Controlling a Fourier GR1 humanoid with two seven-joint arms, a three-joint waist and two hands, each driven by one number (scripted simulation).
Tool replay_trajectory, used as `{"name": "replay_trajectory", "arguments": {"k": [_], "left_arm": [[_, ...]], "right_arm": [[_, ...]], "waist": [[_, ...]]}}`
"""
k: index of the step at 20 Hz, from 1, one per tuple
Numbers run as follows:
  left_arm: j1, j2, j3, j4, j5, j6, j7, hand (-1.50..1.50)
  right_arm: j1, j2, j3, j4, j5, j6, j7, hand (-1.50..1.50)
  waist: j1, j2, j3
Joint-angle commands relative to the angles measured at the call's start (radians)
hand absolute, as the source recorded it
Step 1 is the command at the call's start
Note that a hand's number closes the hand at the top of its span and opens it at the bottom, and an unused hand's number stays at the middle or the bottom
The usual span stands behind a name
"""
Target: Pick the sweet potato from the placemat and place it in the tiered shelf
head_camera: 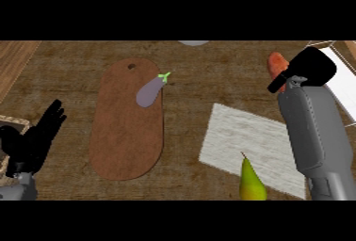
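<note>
Pear (252, 182): nearest me, upright at the near edge of the pale placemat (240, 141), not the task's thing.
Left hand (33, 139): rests at the left edge, fingers straight and relaxed, holding nothing, well apart from the work.
Board (126, 136): long brown cutting board on the wooden counter (69, 70), an eggplant (150, 91) lying on its far half.
Right hand (306, 70): far right, fingers curled round the sweet potato (277, 66), clearly the farther hand.
Sweet potato: off the placemat, orange end showing left of the palm, long axis running near to far.
Shelf (344, 77): white frame just right of the hand; I judge a short carry rightward is what's left.
</note>
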Motion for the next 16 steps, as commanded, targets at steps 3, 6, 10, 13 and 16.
{"name": "replay_trajectory", "arguments": {"k": [3, 6, 10, 13, 16], "left_arm": [[0.050, -0.014, 0.001, -0.010, -0.007, -0.002, -0.029, 0.00], [-0.002, -0.012, 0.003, -0.028, -0.011, 0.028, 0.053, 0.00], [0.076, -0.010, 0.023, 0.003, -0.009, 0.000, -0.040, 0.00], [0.060, -0.011, 0.024, -0.035, 0.002, 0.006, 0.024, 0.00], [0.063, 0.006, 0.029, -0.064, -0.001, -0.007, 0.038, 0.00]], "right_arm": [[-0.222, -0.026, -0.058, 0.089, 0.032, -0.084, 0.115, 1.50], [-0.264, 0.001, -0.089, 0.053, 0.025, -0.152, 0.139, 1.50], [-0.319, 0.000, -0.106, -0.072, 0.035, -0.144, 0.171, 1.50], [-0.319, 0.024, -0.082, -0.166, 0.070, -0.126, 0.202, 1.50], [-0.353, 0.025, -0.054, -0.200, 0.128, -0.088, 0.231, 1.50]], "waist": [[-0.016, -0.011, -0.001], [-0.028, -0.012, 0.000], [-0.041, -0.019, -0.002], [-0.051, -0.022, -0.001], [-0.048, -0.021, -0.001]]}}
